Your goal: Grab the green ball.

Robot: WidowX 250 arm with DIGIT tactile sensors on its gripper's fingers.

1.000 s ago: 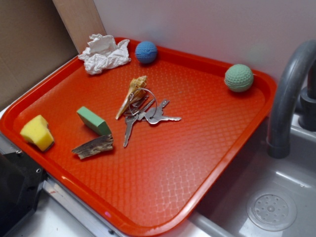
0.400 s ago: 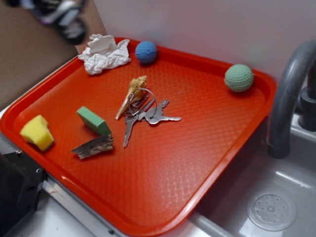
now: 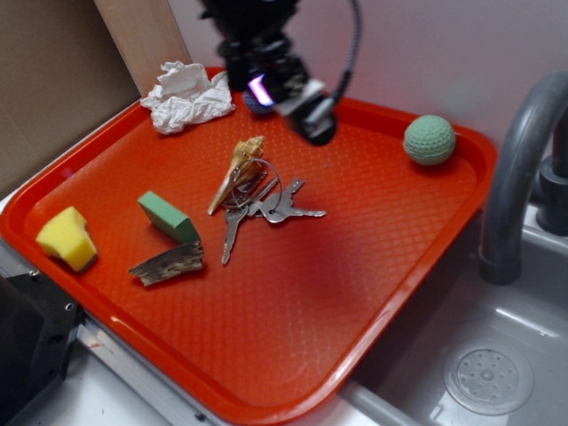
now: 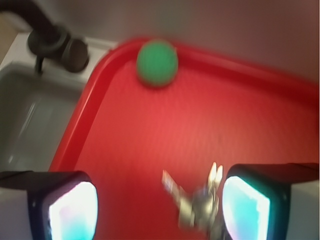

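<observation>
Risks first, exterior view: green ball (image 3: 429, 140) sits in the far right corner of the orange tray (image 3: 293, 390), close against the raised rim, with the sink (image 3: 497, 355) and grey faucet (image 3: 515, 177) just past it. A round foam ball will likely roll if a finger clips it off-centre, and a descent near the rim could catch the lip. Gripper (image 3: 297, 102) is blurred above the tray's back edge, well apart from the ball; jaw state unreadable here. Blue ball is mostly hidden behind it.

Tray contents: crumpled tissue (image 3: 186, 96), shell (image 3: 240, 169), keys (image 3: 266, 206), green block (image 3: 169, 217), wood piece (image 3: 167, 264), yellow sponge (image 3: 66, 237).

Wrist view: motion-blurred. Jaws spread wide, nothing between them, fingertips (image 4: 72, 207) at the bottom corners. Green ball (image 4: 157, 63) lies ahead near the tray rim (image 4: 80, 120), sink to the left. Keys (image 4: 197, 202) sit right between the fingers, so dropping early would likely snag them.
</observation>
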